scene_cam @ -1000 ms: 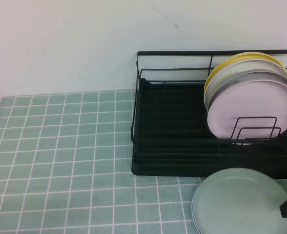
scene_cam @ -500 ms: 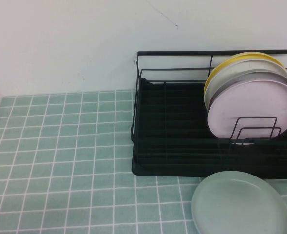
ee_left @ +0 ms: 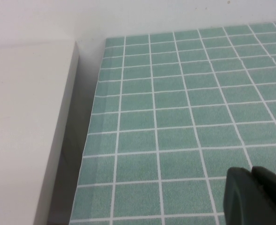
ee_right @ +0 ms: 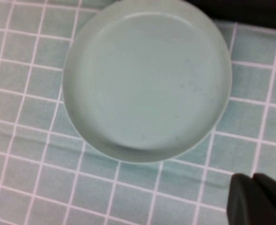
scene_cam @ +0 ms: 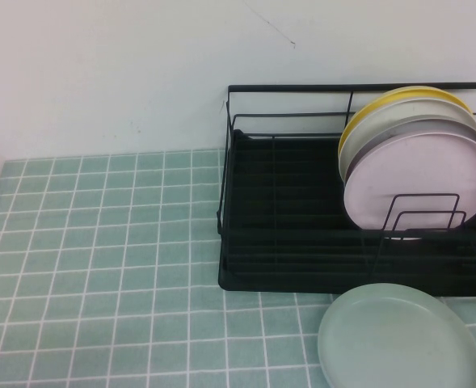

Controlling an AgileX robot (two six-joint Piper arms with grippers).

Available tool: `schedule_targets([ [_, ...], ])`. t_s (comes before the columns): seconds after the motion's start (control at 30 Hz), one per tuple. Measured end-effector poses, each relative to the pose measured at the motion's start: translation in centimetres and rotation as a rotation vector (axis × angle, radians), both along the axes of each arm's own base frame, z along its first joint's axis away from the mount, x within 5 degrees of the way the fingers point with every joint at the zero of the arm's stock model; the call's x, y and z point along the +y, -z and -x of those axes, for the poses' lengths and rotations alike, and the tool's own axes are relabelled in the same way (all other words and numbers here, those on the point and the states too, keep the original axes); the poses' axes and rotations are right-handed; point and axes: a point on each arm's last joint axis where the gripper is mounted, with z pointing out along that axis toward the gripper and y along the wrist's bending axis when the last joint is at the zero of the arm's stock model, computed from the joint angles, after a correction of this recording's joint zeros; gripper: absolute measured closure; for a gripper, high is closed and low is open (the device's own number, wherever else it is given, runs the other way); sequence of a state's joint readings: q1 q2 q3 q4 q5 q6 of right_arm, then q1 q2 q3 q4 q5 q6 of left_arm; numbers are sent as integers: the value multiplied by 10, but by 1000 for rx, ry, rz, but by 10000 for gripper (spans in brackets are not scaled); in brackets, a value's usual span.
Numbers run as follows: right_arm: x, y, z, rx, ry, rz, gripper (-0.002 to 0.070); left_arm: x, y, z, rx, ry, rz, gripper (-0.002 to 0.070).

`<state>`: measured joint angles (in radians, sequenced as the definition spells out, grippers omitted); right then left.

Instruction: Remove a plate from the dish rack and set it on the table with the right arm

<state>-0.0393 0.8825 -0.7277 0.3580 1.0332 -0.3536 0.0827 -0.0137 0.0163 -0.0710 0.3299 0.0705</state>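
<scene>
The pale mint-green plate [scene_cam: 399, 335] lies flat on the table's green checked cloth [scene_cam: 100, 242], just in front of the black wire dish rack [scene_cam: 294, 242]. It takes up about a third of the right wrist view [ee_right: 147, 77]. My right gripper [ee_right: 252, 187] is shut and empty, hovering above the cloth beside the plate, clear of its rim. It is out of the high view. My left gripper [ee_left: 251, 180] is shut and empty over bare cloth [ee_left: 175, 108] near the table's left edge.
The rack holds a pale pink plate [scene_cam: 419, 182] in front, a grey-white plate and a yellow plate [scene_cam: 407, 97] behind it, all upright at its right end. A white wall stands behind. A white ledge [ee_left: 25, 131] borders the table's left edge.
My right gripper's black tip, seen at the lower right edge beside the plate a second ago, has withdrawn out of the high view. The plate stays put.
</scene>
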Motion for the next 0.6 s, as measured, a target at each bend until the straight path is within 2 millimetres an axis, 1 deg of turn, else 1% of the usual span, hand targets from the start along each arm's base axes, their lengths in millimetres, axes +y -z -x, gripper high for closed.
schedule_targets([
  [0.07, -1, -10, 18, -65, -10, 29, 678, 0, 0, 0, 0, 0, 0, 678],
  [0.2, -2, -24, 48, -188, -14, 74, 678, 0, 0, 0, 0, 0, 0, 678],
  [0.3, -3, -30, 68, -269, -12, 100, 678, 0, 0, 0, 0, 0, 0, 678],
  [0.37, -7, -32, 77, -313, 0, 153, 678, 0, 0, 0, 0, 0, 0, 678],
  [0.47, -13, -33, 81, -359, 42, 206, 678, 0, 0, 0, 0, 0, 0, 678],
  [0.53, -16, -28, 76, -421, 78, 223, 678, 0, 0, 0, 0, 0, 0, 678],
  [0.6, -19, -18, 69, -517, 117, 240, 678, 0, 0, 0, 0, 0, 0, 678],
])
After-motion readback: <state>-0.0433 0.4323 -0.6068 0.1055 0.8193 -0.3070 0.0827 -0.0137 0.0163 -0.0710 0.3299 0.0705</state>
